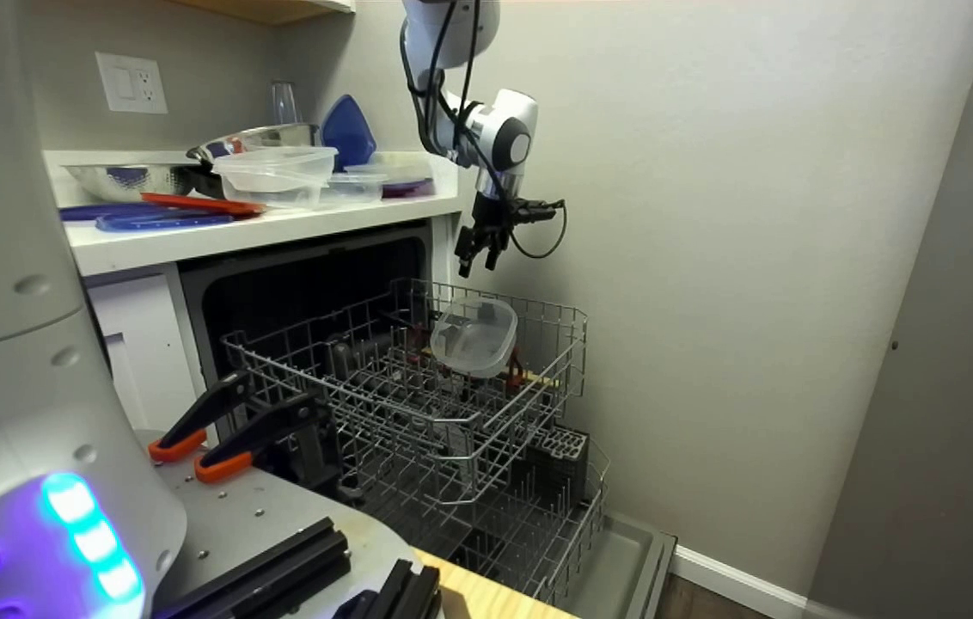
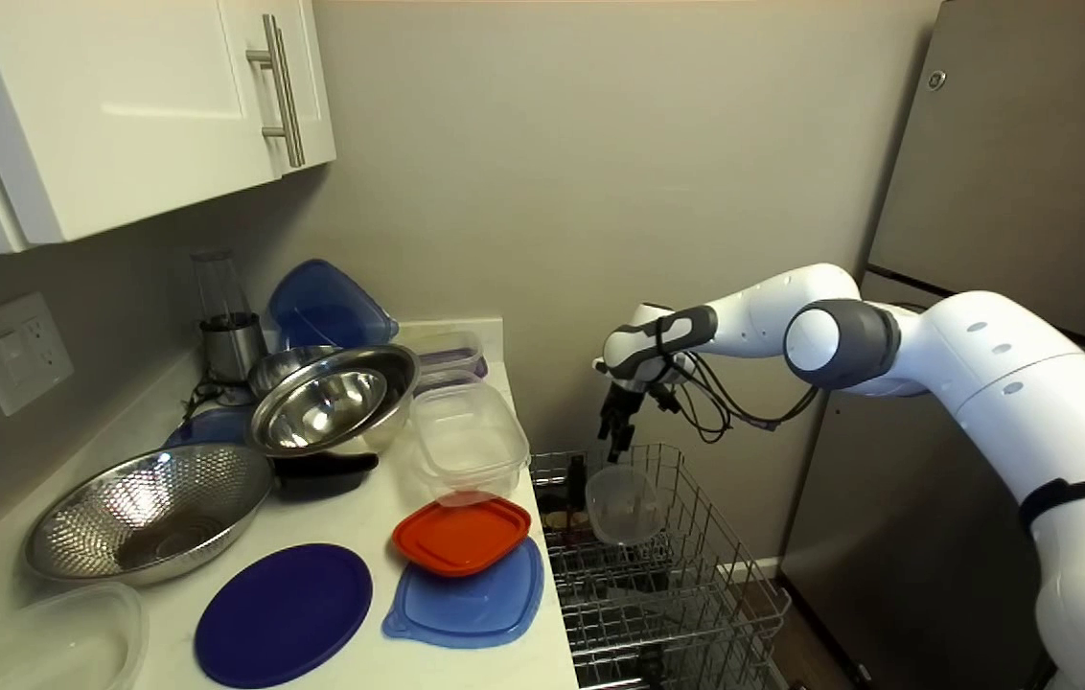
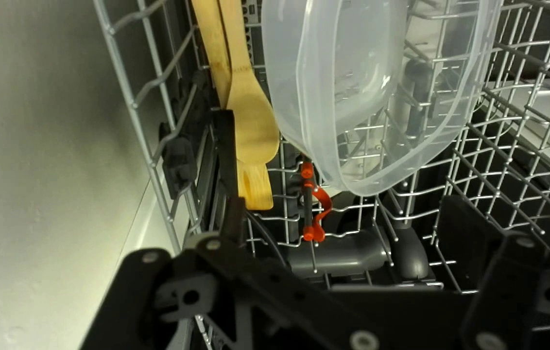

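Just below gripper [image 1: 478,264] — clear container [image 1: 475,338], tilted in upper rack [image 1: 454,420].

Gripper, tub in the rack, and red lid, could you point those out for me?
Gripper [image 1: 479,260], in an exterior view: midway between its fingertips.
Tub [image 1: 474,340], in an exterior view: the middle of its clear body.
Red lid [image 2: 462,535], in an exterior view: its flat middle.

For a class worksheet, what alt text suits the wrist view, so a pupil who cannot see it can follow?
A translucent plastic container sits in a wire dishwasher rack, with a robot's open, empty claw along the picture's bottom edge. A wooden spoon lies left of the container, and a grey wall fills the far left.
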